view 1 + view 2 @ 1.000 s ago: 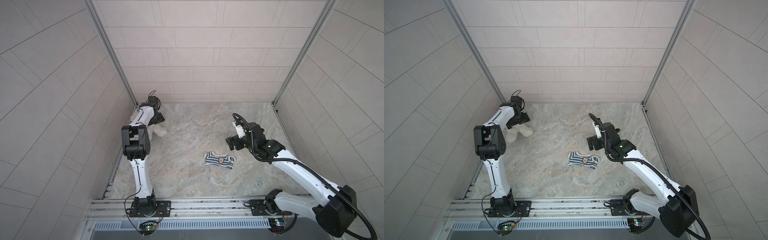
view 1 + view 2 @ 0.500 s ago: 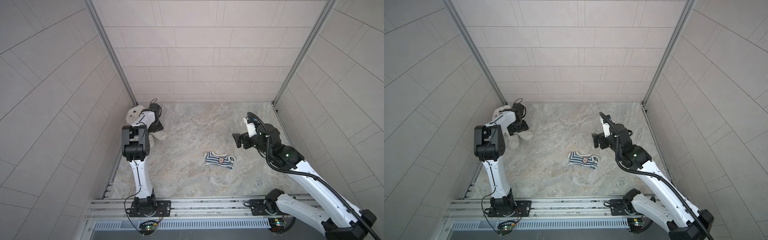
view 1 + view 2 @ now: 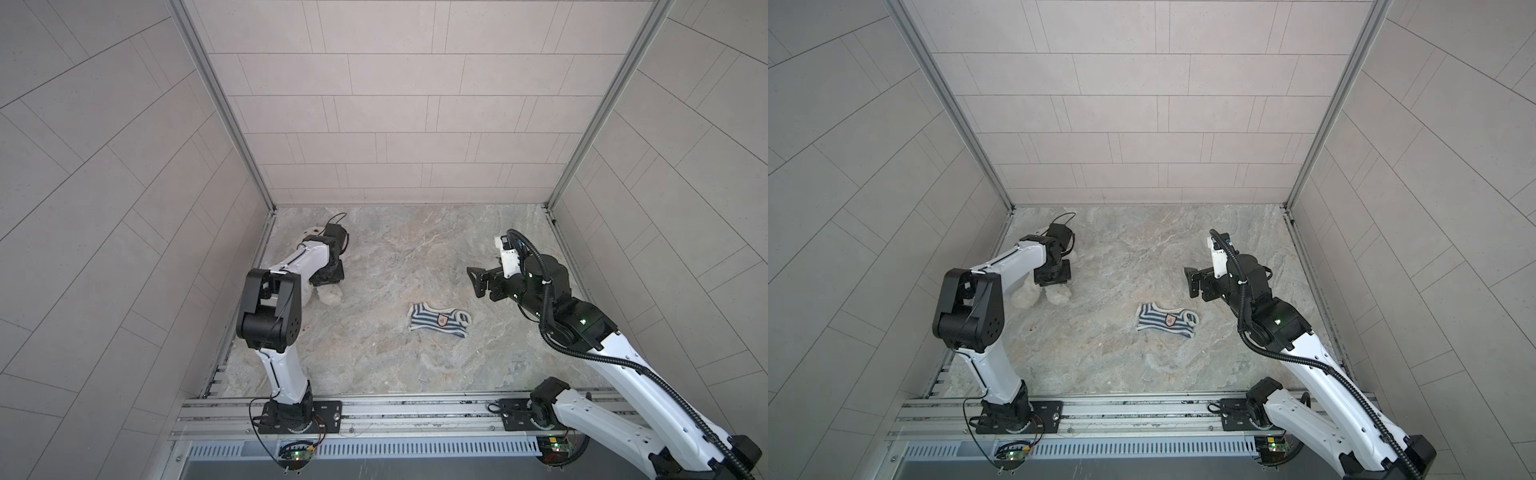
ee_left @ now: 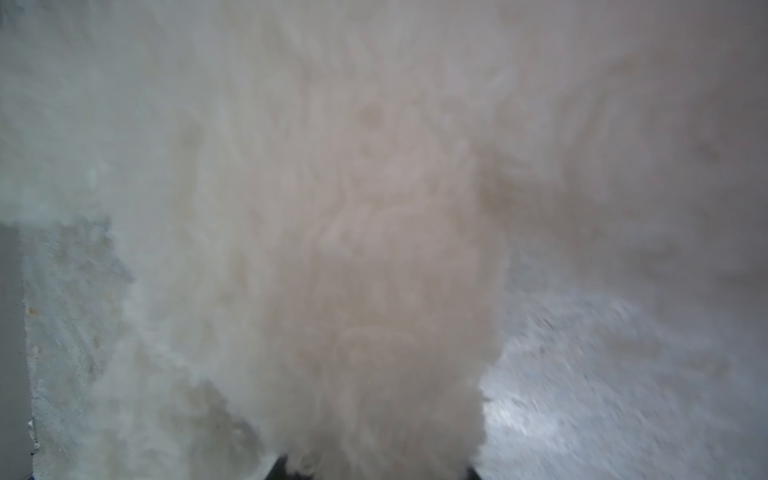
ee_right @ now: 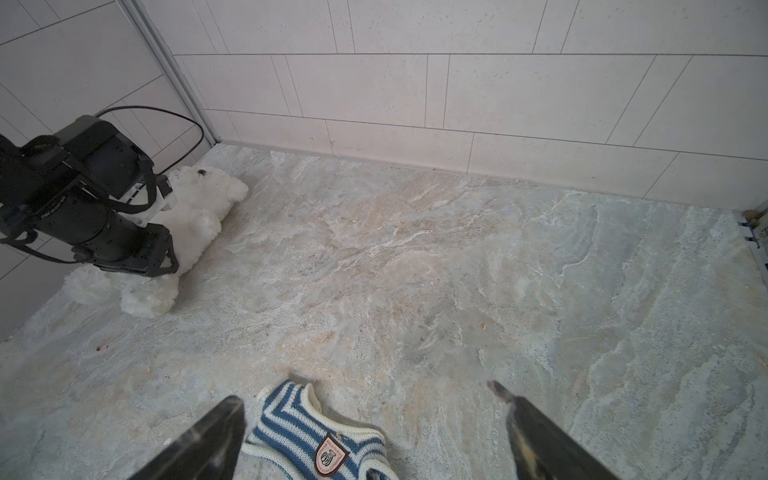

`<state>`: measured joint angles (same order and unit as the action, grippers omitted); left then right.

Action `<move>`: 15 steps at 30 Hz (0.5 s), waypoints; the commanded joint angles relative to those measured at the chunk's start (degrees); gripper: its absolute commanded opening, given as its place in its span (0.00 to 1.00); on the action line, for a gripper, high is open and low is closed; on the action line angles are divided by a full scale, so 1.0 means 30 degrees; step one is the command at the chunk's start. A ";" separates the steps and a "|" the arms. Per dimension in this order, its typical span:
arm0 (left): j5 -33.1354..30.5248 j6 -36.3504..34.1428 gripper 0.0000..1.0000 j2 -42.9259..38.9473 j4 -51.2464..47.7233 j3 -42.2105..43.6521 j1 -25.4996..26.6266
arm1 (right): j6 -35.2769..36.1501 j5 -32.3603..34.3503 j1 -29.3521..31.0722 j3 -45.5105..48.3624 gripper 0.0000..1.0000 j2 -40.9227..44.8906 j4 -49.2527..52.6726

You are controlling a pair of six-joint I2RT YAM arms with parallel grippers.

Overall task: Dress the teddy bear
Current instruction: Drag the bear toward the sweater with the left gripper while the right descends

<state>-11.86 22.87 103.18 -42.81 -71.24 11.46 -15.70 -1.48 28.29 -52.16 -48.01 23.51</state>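
- The teddy bear (image 3: 330, 296) lies on the marbled table (image 3: 395, 257) at its far left, close to the left wall and near the back corner.
- Its head points toward the back corner and its two stubby legs point toward the front rail (image 3: 415, 411).
- In both top views the left arm covers most of the bear, so only the legs (image 3: 1059, 294) and a bit of the head show.
- The left gripper (image 3: 1052, 276) comes down on the bear's middle.
- Its jaws are drawn in on the body, one on each side, and hold it.
- The left wrist view is blurred. White fur (image 4: 374, 249) fills nearly all of it, narrowing to a column between the two dark jaw tips at the edge.
- The right wrist view shows the bear (image 5: 199, 208) from the side, with a dark bead on its face and the left gripper clamped across its torso.
- The striped shirt (image 3: 438, 319) lies flat near the middle of the table, well apart from the bear, with its badge facing up.
- The right gripper (image 3: 478, 282) hangs over the table, beyond the shirt and to its right.
- Its jaws stand wide apart with nothing between them.
- In the right wrist view the shirt (image 5: 307, 436) shows below the spread jaws, nearer to one of them, and no contact with it shows.
- Pale tiled walls (image 3: 374, 124) close the table in on three sides.
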 commanded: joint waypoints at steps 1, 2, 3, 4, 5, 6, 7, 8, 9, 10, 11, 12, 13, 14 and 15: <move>-0.0278 0.0055 0.36 -0.2403 -0.0214 0.2053 0.2197 | -0.0633 -0.0313 0.0032 0.0277 0.99 0.0464 -0.0398; -0.0441 0.0420 0.35 -0.3141 -0.0193 0.2905 0.2923 | -0.0734 -0.0429 0.0031 0.0460 0.99 0.0478 -0.0480; -0.0499 0.0885 0.35 -0.3827 -0.0113 0.3721 0.3622 | -0.0798 -0.0568 0.0029 0.0680 0.99 0.0453 -0.0565; -0.0422 0.1239 0.35 -0.4437 0.0034 0.4404 0.4134 | -0.0815 -0.0667 0.0024 0.0839 0.99 0.0396 -0.0649; -0.0453 0.1672 0.35 -0.5152 0.0201 0.5188 0.4764 | -0.0847 -0.0780 0.0017 0.0978 1.00 0.0212 -0.0666; -0.0645 0.2110 0.35 -0.5897 0.0265 0.5896 0.5460 | -0.0806 -0.0895 0.0024 0.1024 1.00 -0.0026 -0.0589; -0.0803 0.2469 0.35 -0.6500 0.0306 0.6430 0.6306 | -0.0738 -0.1034 0.0023 0.0985 1.00 -0.0333 -0.0503; -0.1027 0.2912 0.36 -0.7143 0.0341 0.7000 0.7178 | -0.0635 -0.1199 0.0031 0.0872 1.00 -0.0702 -0.0327; -0.1309 0.3225 0.37 -0.7630 0.0347 0.7406 0.7901 | -0.0579 -0.1287 0.0032 0.0732 0.99 -0.1125 -0.0103; -0.1488 0.3561 0.40 -0.8118 0.0292 0.7844 0.8734 | -0.0538 -0.1336 0.0031 0.0647 1.00 -0.1571 0.0036; -0.2198 0.3843 0.43 -0.8476 0.0273 0.8204 0.9360 | -0.0508 -0.1429 0.0017 0.0712 0.99 -0.2032 0.0032; -0.2229 0.3962 0.47 -0.8664 0.0296 0.8440 0.9768 | -0.0515 -0.1473 0.0031 0.0786 1.00 -0.2281 -0.0031; -0.2277 0.4004 0.53 -0.8772 0.0216 0.8590 1.0003 | -0.0526 -0.1529 0.0031 0.0835 1.00 -0.2578 -0.0056; -0.2317 0.3964 0.60 -0.8934 0.0120 0.8644 1.0091 | -0.0509 -0.1595 0.0032 0.0888 0.99 -0.2868 -0.0070; -0.2170 0.3834 0.67 -0.9196 0.0062 0.8631 1.0095 | -0.0545 -0.1666 0.0031 0.0863 1.00 -0.3100 -0.0030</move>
<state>-15.44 32.23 77.25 -41.98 -46.02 41.50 -16.93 -5.43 28.29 -49.56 -56.60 22.90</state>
